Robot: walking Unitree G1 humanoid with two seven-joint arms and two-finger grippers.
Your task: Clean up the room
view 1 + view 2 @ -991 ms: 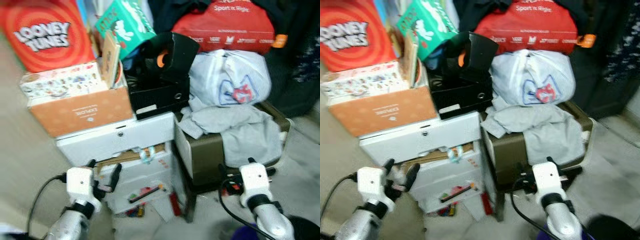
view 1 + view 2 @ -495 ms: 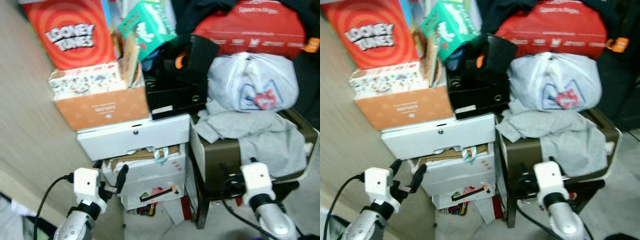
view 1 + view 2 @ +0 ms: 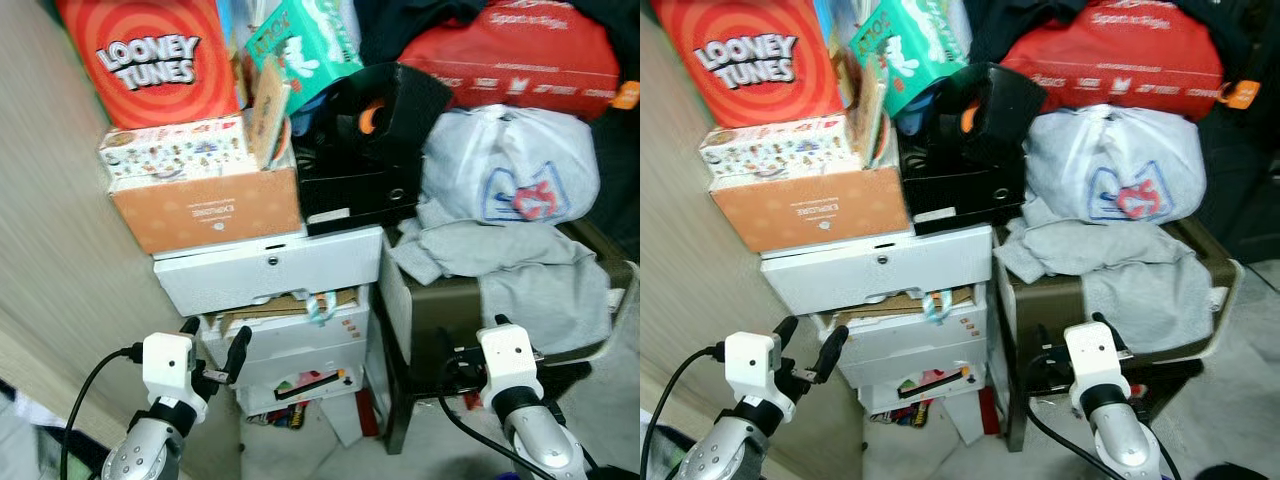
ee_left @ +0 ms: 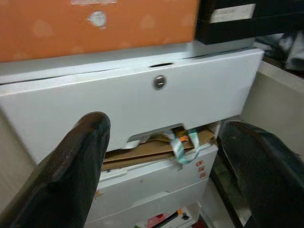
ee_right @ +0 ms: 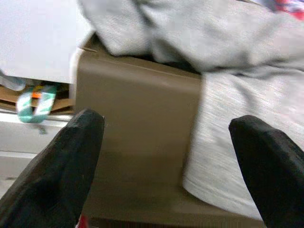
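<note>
Nearest to you, the left gripper (image 3: 213, 350) hangs low in front of the white drawer unit (image 3: 285, 340), its black fingers spread wide and holding nothing. Your left wrist view gives what the head views don't — a close look at the round lock (image 4: 159, 81) on the top drawer (image 4: 133, 102), and cardboard with a teal ribbon (image 4: 182, 145) poking out beneath it.

The right gripper (image 5: 166, 156) is also spread apart and empty, pointed at the brown bin (image 5: 137, 137). Its wrist view shows the grey cloth (image 5: 237, 137) draped over the bin's rim and down its side; the fingers touch neither.

From the head, you see the clutter stacked up against the wall: an orange cardboard box (image 3: 205, 208) sits on the drawer unit, a black case (image 3: 355, 150) beside it. The grey cloth lies heaped on the bin, and a white plastic bag (image 3: 510, 165) rests on top of it. Farther back — a red Looney Tunes box (image 3: 150, 60), a teal box (image 3: 305, 45) tilted beside it, and a red bag (image 3: 510, 55) at the rear.
</note>
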